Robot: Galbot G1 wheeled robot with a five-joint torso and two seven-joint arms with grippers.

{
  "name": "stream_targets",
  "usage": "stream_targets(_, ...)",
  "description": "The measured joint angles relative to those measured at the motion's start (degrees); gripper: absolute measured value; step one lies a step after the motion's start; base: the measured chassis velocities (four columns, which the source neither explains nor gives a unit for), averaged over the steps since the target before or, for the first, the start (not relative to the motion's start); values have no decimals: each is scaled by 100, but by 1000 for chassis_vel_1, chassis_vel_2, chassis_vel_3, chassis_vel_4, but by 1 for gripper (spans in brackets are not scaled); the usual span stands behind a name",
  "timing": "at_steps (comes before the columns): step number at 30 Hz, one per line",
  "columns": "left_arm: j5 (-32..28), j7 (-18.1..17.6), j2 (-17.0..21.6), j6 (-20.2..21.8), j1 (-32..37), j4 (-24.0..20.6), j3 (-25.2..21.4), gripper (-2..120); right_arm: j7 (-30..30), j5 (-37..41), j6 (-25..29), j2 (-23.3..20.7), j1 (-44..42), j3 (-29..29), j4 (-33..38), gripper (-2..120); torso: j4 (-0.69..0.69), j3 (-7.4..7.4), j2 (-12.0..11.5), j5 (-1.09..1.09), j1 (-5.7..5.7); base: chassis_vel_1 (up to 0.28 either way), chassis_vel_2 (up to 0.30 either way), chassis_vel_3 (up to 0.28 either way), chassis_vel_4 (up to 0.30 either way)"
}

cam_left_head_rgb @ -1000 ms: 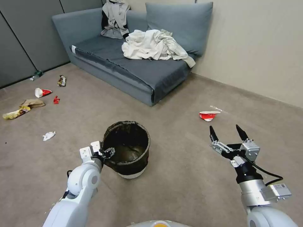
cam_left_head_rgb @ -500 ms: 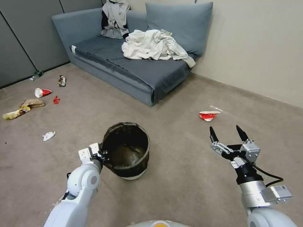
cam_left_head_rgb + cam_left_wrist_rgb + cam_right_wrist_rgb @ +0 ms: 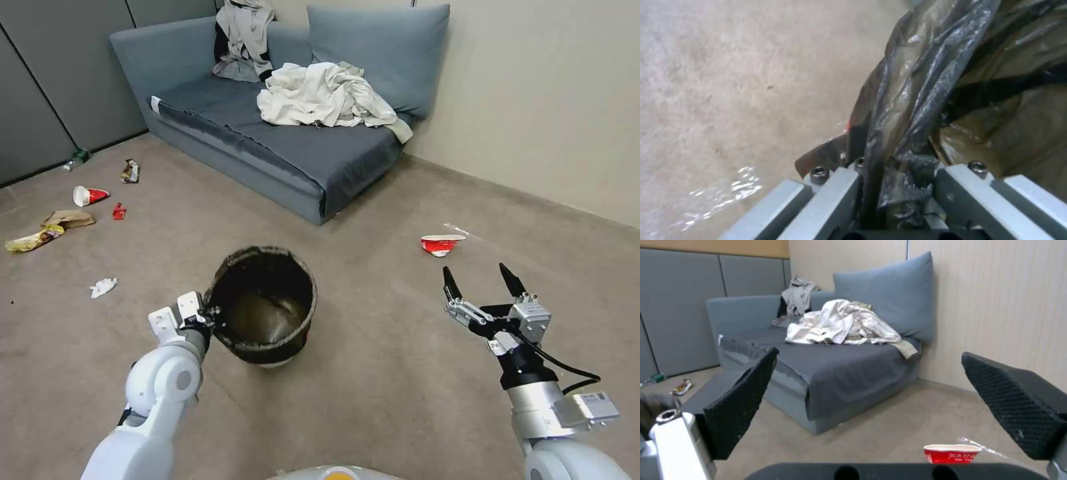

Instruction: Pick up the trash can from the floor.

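Two grippers appear in my head view. My left gripper [image 3: 212, 319] sits at the near-left rim of the trash can [image 3: 263, 307], its fingers clamped on the rim and on the dark bag folded over it; my left wrist view shows the crinkled bag [image 3: 911, 100] pinched between the grey fingers [image 3: 835, 196]. I see the trash can tilted, its mouth turned toward me and its white base [image 3: 275, 362] showing low at the front, close above the floor [image 3: 373, 373]; I cannot tell whether the base still touches the carpet. My right gripper [image 3: 481, 281] hangs in the air well to the right of the can, its two black fingers [image 3: 738, 406] spread wide and holding nothing. Beyond it a crushed red-and-white cup [image 3: 441, 244] lies on the floor, with a grey sofa [image 3: 287, 133] and heaped clothes [image 3: 327, 93] farther back. Scattered litter [image 3: 60, 220] lies at the far left.
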Motion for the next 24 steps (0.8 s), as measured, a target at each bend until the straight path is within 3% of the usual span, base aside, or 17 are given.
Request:
stream_targets(7, -276, -143, -73, 90, 197, -622, -125, 1, -16, -1, -1, 29, 1, 18, 46, 100, -1, 0, 0, -1, 0, 0, 0, 0, 0)
stream_targets(24, -269, -159, -38, 144, 324, -775, -177, 1, -28, -4, -3, 112, -23, 56, 111, 100, -1, 0, 0, -1, -1, 0, 0, 0, 0)
